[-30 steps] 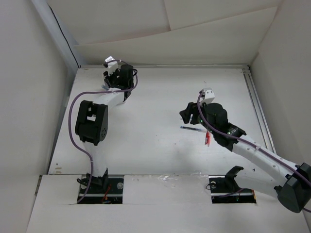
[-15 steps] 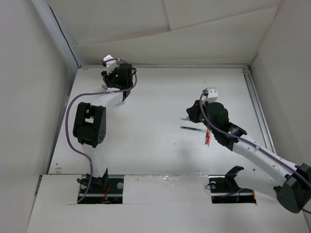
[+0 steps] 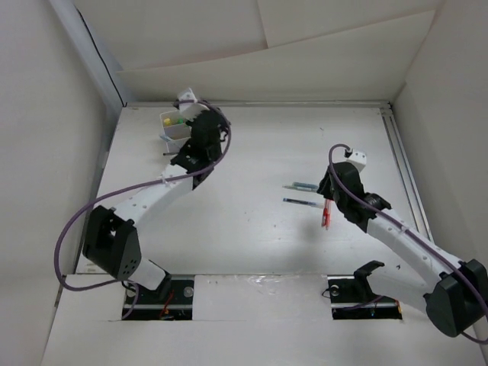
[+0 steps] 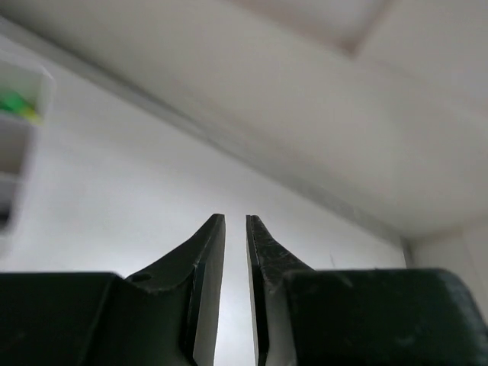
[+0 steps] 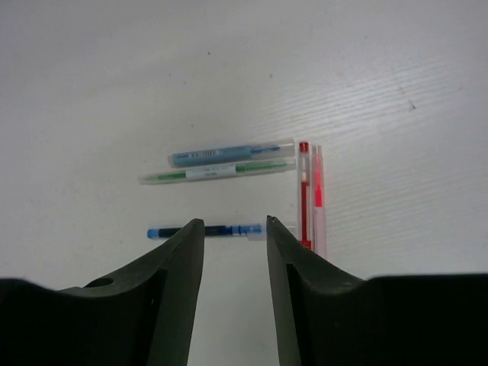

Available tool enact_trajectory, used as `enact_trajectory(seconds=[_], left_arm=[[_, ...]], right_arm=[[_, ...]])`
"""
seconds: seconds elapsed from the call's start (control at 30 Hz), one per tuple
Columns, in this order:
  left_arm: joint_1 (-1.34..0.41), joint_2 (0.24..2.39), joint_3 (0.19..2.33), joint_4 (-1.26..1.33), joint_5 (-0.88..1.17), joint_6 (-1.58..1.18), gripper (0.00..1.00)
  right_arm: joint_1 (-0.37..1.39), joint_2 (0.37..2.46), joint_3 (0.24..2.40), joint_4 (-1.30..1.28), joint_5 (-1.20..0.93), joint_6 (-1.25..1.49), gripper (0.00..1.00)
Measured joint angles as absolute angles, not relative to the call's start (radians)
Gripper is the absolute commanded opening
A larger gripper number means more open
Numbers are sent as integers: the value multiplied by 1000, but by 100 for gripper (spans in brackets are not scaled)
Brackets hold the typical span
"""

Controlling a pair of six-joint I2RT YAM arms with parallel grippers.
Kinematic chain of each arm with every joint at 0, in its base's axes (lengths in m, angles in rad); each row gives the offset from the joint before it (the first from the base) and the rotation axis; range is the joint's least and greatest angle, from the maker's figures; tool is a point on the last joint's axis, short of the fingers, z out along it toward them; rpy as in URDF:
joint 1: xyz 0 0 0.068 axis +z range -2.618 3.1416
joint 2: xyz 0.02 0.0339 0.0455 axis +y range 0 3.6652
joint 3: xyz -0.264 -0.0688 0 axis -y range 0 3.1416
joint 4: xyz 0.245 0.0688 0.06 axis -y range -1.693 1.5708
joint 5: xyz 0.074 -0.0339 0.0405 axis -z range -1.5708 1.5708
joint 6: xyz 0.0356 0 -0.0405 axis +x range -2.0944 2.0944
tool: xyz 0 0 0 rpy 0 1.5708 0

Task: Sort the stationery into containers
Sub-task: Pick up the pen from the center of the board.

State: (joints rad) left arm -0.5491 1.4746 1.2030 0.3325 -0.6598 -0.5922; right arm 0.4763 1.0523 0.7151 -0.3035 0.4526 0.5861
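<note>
The white compartment box (image 3: 172, 130) stands at the far left with yellow and green pieces (image 3: 172, 120) in its far end. It shows at the left edge of the left wrist view (image 4: 19, 145). My left gripper (image 3: 212, 122) (image 4: 235, 217) hovers just right of the box, jaws nearly together and empty. On the table lie a teal-blue pen (image 5: 229, 154), a green-cored clear pen (image 5: 217, 172), a dark blue pen (image 5: 221, 229) and two red pens (image 5: 309, 191). The pens also show in the top view (image 3: 303, 194). My right gripper (image 3: 328, 187) (image 5: 232, 223) is open and empty above the dark blue pen.
A metal rail (image 3: 404, 168) runs along the table's right side. White walls close in the far and left edges. A dark thin item (image 3: 169, 152) sticks out at the box's near end.
My left arm has unfolded and its gripper swung from over the box to the right, uncovering the box. My right gripper has drawn back to the right, uncovering the upper pens.
</note>
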Motion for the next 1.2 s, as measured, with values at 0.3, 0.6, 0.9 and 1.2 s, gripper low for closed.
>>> enact_trajectory(seconds=[0.3,0.6,0.9,1.2], left_arm=[[-752,1588,972,329,-311,-679,10],[-741,1428,805,332,-130,-655,10],[-686,1344,760,370,-19,-644,10],[-685,1338,760,369,0,-644,10]], right_arm=[[472,1005,631,-386,362,653,0],[543,1361,752,-398,306,595,69],[554,1528,867,-436,330,520,78],[560,1668,977,-472,351,444,83]])
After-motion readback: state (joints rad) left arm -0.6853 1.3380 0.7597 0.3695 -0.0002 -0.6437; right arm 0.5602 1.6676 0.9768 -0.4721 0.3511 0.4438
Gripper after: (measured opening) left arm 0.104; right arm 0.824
